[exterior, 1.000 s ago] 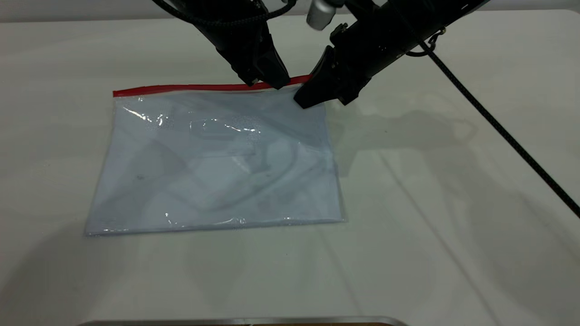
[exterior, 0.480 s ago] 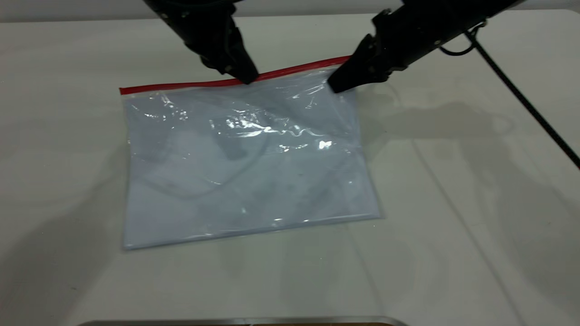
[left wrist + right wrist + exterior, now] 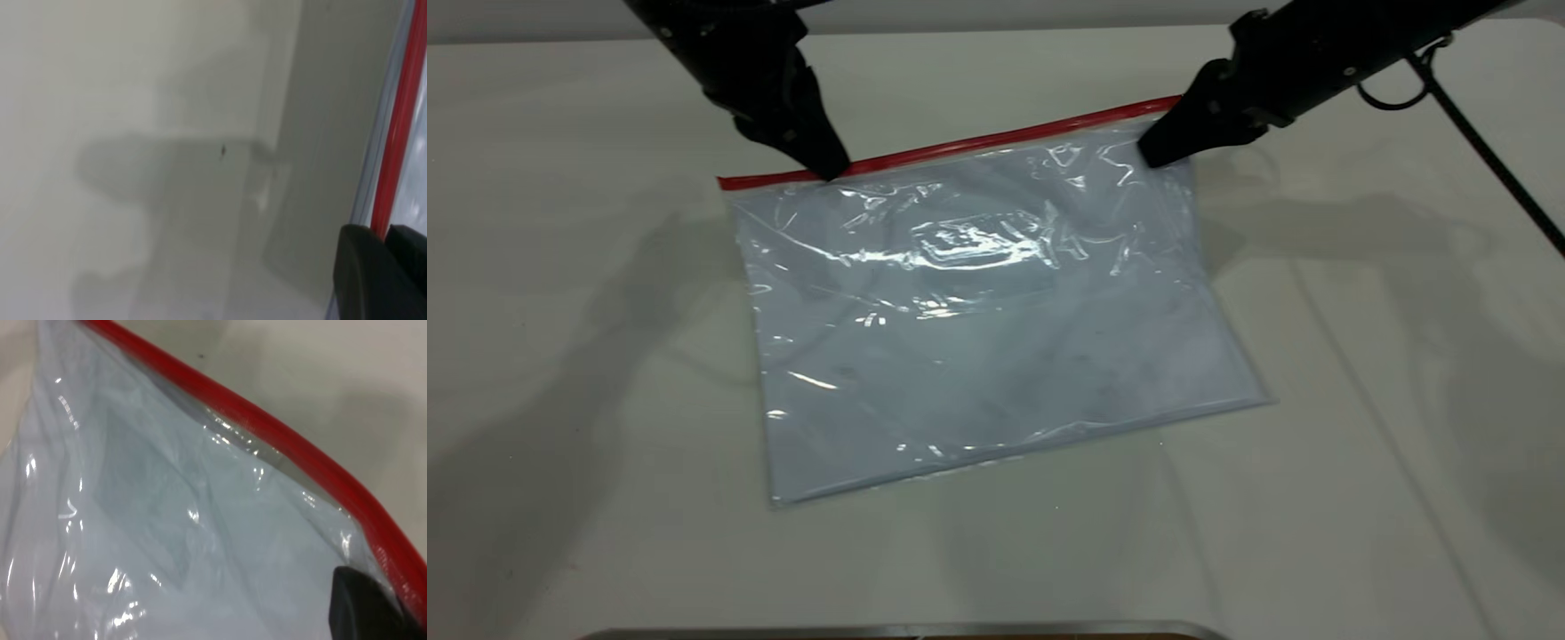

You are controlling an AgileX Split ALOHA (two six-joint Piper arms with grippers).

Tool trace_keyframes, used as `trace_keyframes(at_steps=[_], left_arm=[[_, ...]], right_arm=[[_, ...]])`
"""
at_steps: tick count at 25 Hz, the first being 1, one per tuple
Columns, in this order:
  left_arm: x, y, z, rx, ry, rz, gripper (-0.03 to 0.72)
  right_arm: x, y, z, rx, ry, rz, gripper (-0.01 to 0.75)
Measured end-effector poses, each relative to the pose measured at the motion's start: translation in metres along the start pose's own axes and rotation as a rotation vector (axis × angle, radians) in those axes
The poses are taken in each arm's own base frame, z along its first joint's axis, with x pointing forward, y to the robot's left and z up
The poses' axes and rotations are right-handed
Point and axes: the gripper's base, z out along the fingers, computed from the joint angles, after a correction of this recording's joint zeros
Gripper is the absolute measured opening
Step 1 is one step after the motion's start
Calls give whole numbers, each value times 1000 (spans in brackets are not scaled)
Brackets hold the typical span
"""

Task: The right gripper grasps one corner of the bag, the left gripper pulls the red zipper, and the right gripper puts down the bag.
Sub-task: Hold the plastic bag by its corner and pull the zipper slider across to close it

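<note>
Metal strip [image 3: 898,631] runs along the near table edge, nothing on it. Beyond it, bare white table [image 3: 560,400] w/ soft arm shadows.

Bag [image 3: 996,311], flat clear bluish pouch, lies mid-table, skewed so its near-left corner points toward the camera. Near long edge rests on the table; plastic is crinkled & glossy toward the far side, faint rectangular label patch [image 3: 978,244] in the upper half.

Red zipper [image 3: 978,142] spans the far long edge, rising from left to right in the exterior view, right end lifted off the table.

Left gripper [image 3: 823,164], all black, comes down from the top left; tips sit on the zipper near its left end, just inside the bag's far-left corner. Left wrist view shows two black fingers [image 3: 363,273] pressed close on either side of the red strip, pinching it. Slider tab itself can't be made out.

Right gripper [image 3: 1156,151] reaches in from the top right, fingers pressed together on the corner [image 3: 1169,111] at the zipper's right end, holding it up. Right wrist view: one black fingertip [image 3: 363,607] against the plastic just beside the red strip.

Grippers well apart, one near each end of the zipper. Black cable [image 3: 1485,151] trails off the right arm across the table's far right.
</note>
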Motion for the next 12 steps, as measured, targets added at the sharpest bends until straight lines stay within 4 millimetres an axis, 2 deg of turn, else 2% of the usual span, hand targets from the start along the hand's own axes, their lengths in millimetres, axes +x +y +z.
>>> trace_keyframes(at_steps=[9,12], left_arm=[[9,5,-3,-4,33,-9,54],[10,6,-3,-5,33,-12,60]], right_arm=[[8,-17,-15,35,-15,130,52],[8,-20,-16,63,-17,162,77]])
